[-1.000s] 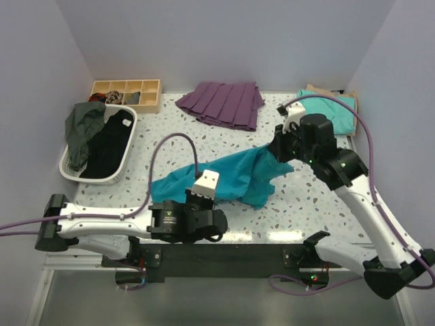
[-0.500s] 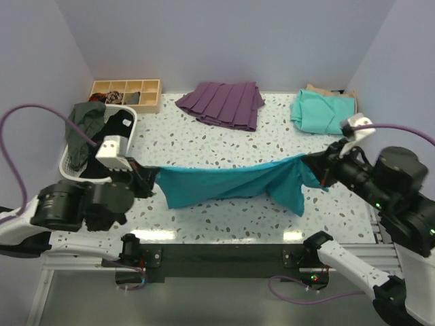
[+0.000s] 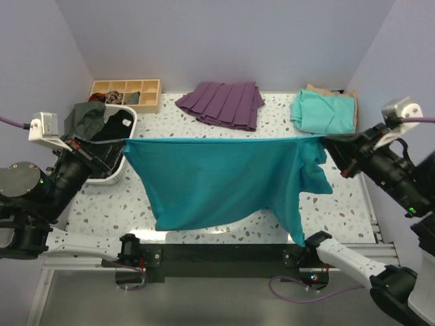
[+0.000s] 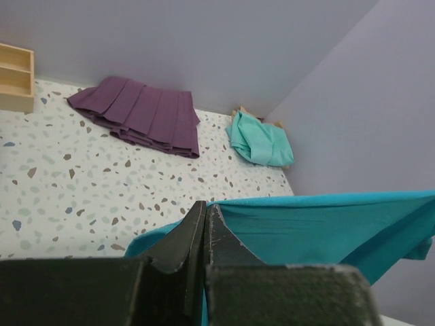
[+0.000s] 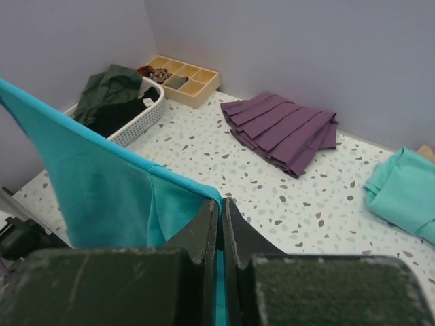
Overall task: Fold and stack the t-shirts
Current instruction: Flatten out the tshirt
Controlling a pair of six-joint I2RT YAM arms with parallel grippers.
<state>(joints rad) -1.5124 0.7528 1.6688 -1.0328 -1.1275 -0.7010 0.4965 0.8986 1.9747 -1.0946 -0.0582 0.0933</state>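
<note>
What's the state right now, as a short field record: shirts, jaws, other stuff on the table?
teal t-shirt: held up, spread taut between both arms, body hanging down
left jaws: shut on its top left corner
right jaws: shut on its top right corner
mint-green t-shirt: folded, far right, lying on a tan garment
purple pleated skirt: far centre, flat
white basket: left, dark clothes inside

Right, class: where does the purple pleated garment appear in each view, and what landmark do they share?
Top external: purple pleated garment, top centre.
Left wrist: purple pleated garment, upper left.
Right wrist: purple pleated garment, right of centre.
Shared landmark: mint-green shirt, just right of it in all views.
</note>
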